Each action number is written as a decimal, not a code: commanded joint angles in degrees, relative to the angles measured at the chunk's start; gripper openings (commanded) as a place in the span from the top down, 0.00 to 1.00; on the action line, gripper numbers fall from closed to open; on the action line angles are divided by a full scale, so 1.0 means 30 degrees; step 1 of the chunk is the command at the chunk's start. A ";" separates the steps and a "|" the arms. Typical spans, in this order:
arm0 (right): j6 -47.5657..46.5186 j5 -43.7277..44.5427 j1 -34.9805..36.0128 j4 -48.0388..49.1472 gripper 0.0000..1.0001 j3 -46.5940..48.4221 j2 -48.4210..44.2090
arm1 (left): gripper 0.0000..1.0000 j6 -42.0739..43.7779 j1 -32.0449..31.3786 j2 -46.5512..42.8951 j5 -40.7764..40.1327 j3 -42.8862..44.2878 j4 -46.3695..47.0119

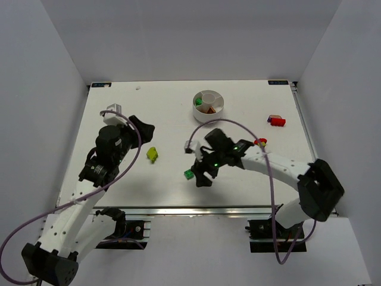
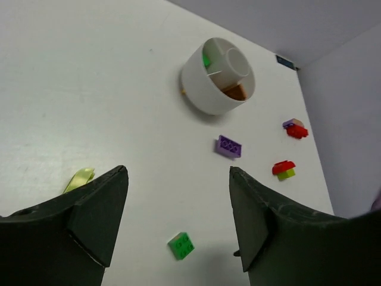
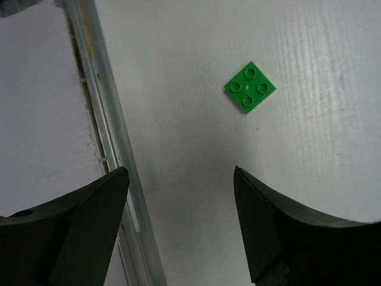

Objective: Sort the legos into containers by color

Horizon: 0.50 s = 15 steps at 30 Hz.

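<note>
Left jaws apart, right jaws apart, green lego [image 3: 250, 87] near front table edge [image 3: 113, 131]

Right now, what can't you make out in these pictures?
Flat purple studded brick: top view, apparently hidden under the right arm.
Yellow-green plastic brick: left wrist view, partly behind the left jaw.
Round white dish: left wrist view, near wedges hidden by its wall.

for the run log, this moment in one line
left hand: open, empty | right hand: open, empty, near small green studded plastic brick
</note>
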 commanded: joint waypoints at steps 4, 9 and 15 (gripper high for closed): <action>0.9095 0.7945 0.3795 0.2777 0.21 0.3043 0.3491 | 0.21 -0.1696 0.0091 -0.3345 -0.2763 -0.0514 -0.4658; 1.0449 1.1392 0.5142 0.3012 0.18 0.4188 0.5047 | 0.21 -0.3131 0.0091 -0.5400 -0.3525 -0.1479 -0.5892; 1.0743 1.3483 0.5378 0.2925 0.20 0.4626 0.6218 | 0.21 -0.3719 0.0091 -0.6750 -0.4140 -0.1805 -0.7123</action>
